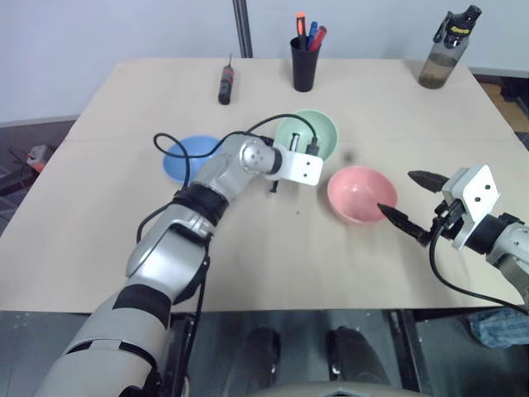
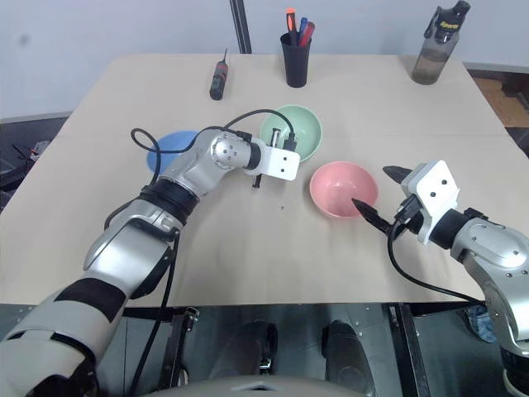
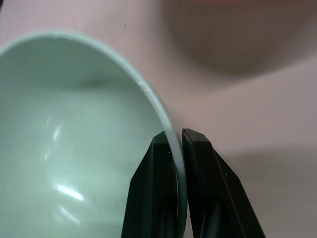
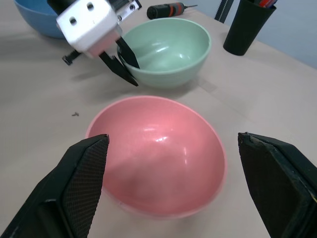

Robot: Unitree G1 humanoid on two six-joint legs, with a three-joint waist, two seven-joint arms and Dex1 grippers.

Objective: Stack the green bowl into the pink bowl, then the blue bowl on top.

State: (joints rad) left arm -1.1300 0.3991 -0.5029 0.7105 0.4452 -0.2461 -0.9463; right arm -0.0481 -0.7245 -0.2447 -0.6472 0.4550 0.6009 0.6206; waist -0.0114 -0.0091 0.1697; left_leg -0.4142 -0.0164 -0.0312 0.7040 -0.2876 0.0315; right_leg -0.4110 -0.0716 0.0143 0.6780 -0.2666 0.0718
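1. The left gripper [image 4: 125, 63] is pinching the rim of the green bowl [image 1: 312, 132]: in the left wrist view one black finger [image 3: 151, 193] lies inside the rim and the other outside, pressed against the thin wall.
2. The right gripper [image 1: 411, 198] is spread wide, its two fingers well apart and holding nothing. It hangs just beside the pink bowl [image 1: 361, 194], on the side towards the table's right edge, and the right wrist view looks between the fingers into that bowl.
3. The green bowl sits upright near the middle of the table [image 1: 99, 248], a little towards the far edge. The left gripper grips the part of its rim that faces the near edge.
4. The pink bowl stands upright and empty, nearer the front edge than the green bowl and to its right. The two bowls are near each other but do not touch.
5. The blue bowl [image 1: 188, 157] rests to the left of the green bowl, partly hidden behind the left arm.
6. Along the far edge stand a black cup [image 1: 304, 62] holding pens, a screwdriver [image 1: 225, 84] lying to the cup's left, and a dark water bottle [image 1: 446, 50] near the far right corner.
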